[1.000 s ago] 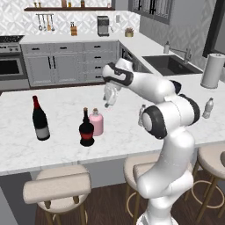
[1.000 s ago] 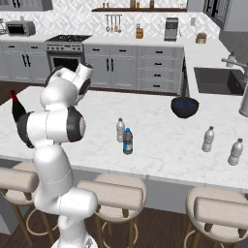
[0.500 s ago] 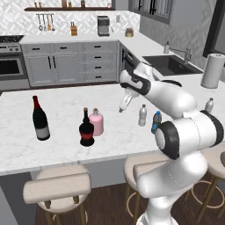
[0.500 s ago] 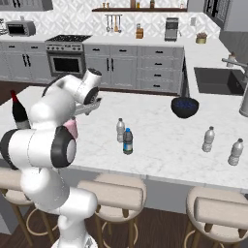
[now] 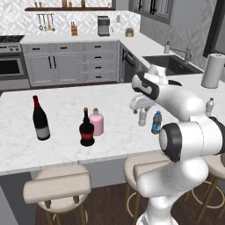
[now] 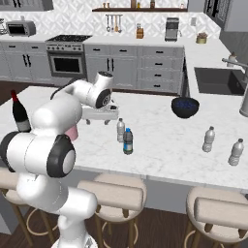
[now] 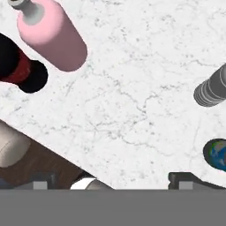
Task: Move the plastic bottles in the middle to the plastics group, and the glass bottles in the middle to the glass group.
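Smooth matt pink bottle [image 7: 53, 37] stands on a veined white marble counter [image 7: 132, 97].

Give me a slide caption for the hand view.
Open gripper above marble counter, between pink bottle and clear bottle.

The arm has swung from frame centre toward the right in the left base view; its end effector [image 5: 139, 107] now hangs beside the clear bottle [image 5: 143, 117].

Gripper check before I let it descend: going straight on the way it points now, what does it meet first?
Probably bare counter. The open gripper looks down on marble between the pink bottle and the clear bottle; neither is in line, though depth is unclear.
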{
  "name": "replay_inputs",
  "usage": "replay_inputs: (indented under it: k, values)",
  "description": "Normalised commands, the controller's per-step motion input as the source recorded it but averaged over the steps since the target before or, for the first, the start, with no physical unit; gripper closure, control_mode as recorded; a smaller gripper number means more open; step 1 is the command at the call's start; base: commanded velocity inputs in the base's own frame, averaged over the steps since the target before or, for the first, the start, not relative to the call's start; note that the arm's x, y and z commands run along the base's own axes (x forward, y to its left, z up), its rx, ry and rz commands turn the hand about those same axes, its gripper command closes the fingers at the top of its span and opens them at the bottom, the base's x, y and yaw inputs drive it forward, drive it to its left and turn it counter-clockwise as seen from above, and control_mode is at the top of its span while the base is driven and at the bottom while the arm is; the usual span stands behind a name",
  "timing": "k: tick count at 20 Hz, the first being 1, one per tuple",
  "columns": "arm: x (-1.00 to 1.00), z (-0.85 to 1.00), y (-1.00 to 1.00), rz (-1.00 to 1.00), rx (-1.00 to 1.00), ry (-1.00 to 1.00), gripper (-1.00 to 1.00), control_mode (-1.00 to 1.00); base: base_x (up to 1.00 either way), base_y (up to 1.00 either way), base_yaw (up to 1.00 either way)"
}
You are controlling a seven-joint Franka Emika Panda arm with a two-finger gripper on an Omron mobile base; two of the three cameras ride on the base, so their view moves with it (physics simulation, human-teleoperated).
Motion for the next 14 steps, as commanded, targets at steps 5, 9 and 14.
replay_inputs:
  k: [5,9,14]
  values:
    - [0.00,0.00,-0.78,-0.57,-0.21,0.15,-1.00,-1.00,0.00,0.00,0.00]
    - [-0.10,-0.04,-0.21,-0.66,-0.31,0.01,-1.00,-1.00,0.00,0.00,0.00]
    - [-0.28,-0.22,-0.24,-0.34,-0.05,-0.25,-1.00,-1.00,0.00,0.00,0.00]
